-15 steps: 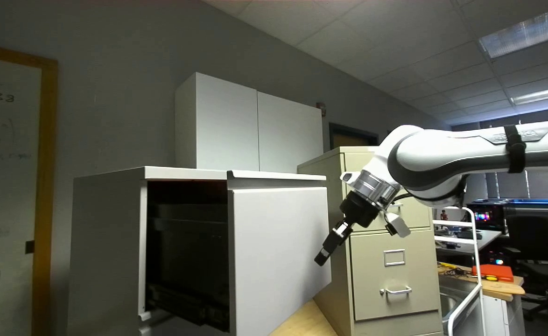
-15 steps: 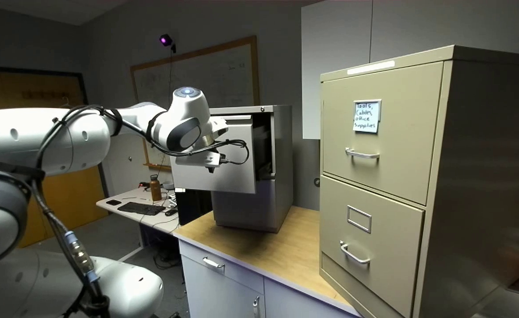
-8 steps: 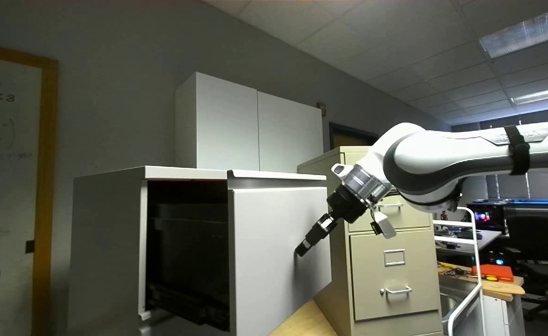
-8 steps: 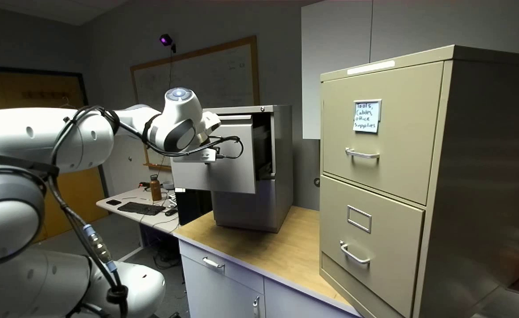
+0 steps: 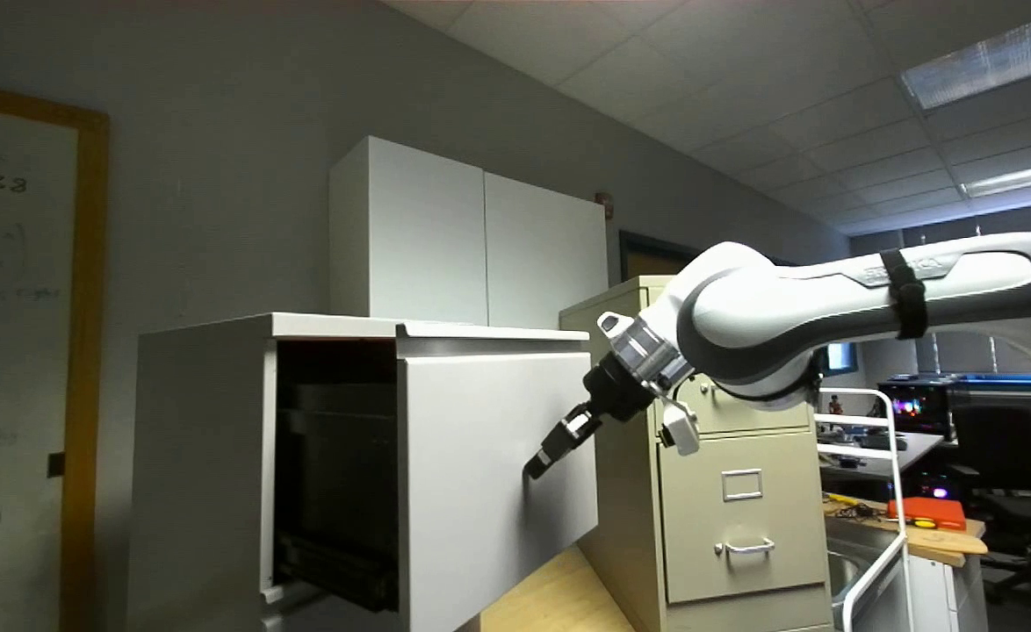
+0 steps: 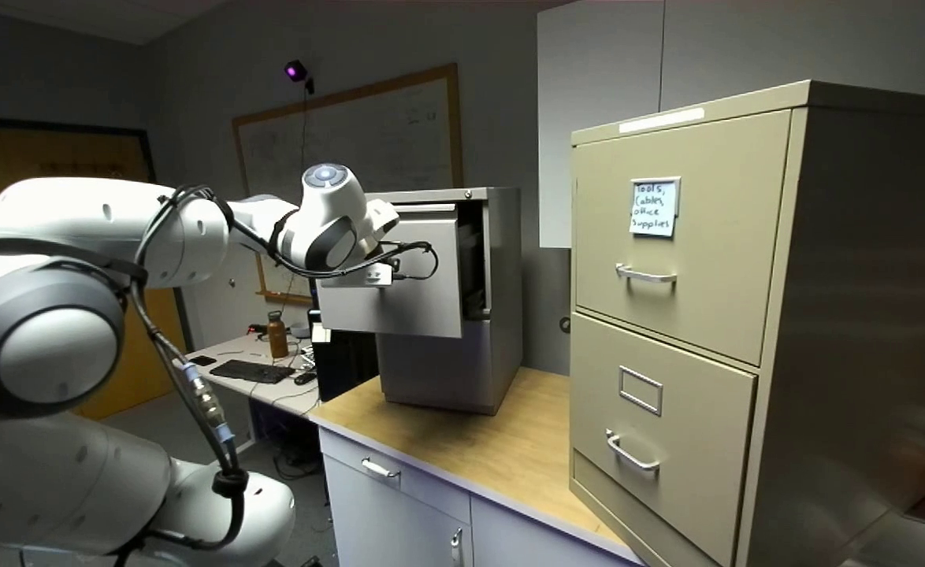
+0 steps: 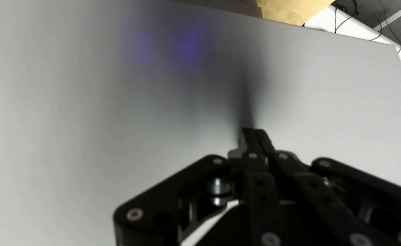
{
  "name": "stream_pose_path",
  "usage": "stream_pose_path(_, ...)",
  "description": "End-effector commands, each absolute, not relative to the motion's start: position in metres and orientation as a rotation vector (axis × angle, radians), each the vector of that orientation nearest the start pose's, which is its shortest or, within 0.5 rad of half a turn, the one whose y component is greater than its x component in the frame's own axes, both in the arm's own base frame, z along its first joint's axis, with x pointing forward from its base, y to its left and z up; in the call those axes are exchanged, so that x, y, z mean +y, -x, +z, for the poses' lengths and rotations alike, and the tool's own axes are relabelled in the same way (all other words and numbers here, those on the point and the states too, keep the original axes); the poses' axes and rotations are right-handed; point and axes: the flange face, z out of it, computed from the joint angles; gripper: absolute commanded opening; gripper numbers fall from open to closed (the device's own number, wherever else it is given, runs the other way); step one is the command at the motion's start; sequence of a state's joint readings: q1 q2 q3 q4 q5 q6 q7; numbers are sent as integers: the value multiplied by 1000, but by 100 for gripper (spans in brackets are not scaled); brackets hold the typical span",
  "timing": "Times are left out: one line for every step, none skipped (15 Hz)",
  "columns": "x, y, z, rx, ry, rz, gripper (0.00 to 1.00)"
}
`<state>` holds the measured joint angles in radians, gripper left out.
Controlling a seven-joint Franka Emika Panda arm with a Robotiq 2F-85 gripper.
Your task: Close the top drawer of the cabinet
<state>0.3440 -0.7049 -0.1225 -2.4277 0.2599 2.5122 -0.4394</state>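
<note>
The white cabinet [image 5: 195, 474] also shows in an exterior view [image 6: 506, 331]. Its top drawer [image 5: 480, 439] stands partly pulled out, with a dark interior showing at the side. The drawer's flat front also shows in an exterior view [image 6: 423, 307] and fills most of the wrist view [image 7: 84, 147]. My gripper [image 5: 535, 468] points down and toward the drawer front, its tips touching or nearly touching that front right of its middle. In the wrist view the fingers [image 7: 253, 131] are together with nothing between them. In an exterior view the wrist hides the fingers.
A beige filing cabinet [image 5: 744, 491] stands beside the white cabinet, close to the arm; it also shows in an exterior view [image 6: 683, 236]. Both stand on a wooden counter [image 6: 462, 441]. A white two-door cupboard [image 5: 480, 237] hangs behind. A desk [image 6: 230, 350] is farther back.
My gripper has moved to the drawer front. In the last half second the drawer has slid a little way into the cabinet, with the gripper at its front. The gripper stays shut.
</note>
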Motion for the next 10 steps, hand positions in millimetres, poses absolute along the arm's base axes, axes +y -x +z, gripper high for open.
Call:
stream_pose_path(94, -431, 638, -635, 2612, -1118, 4)
stream_pose_path(98, -441, 639, -627, 2612, -1109, 4)
stream_pose_path(103, -452, 642, -618, 2614, -1100, 4)
stream_pose_path(108, -463, 644, -608, 2619, -1093, 4)
stream_pose_path(112, -475, 644, -596, 2628, -1088, 4)
stream_pose_path(117, -491, 644, -579, 2640, -1070, 4)
stream_pose_path(121, -506, 642, -553, 2652, -1050, 4)
stream_pose_path(125, -522, 642, -527, 2658, -1033, 4)
stream_pose_path(129, -535, 643, -499, 2652, -1026, 4)
stream_pose_path(135, -550, 642, -467, 2648, -999, 4)
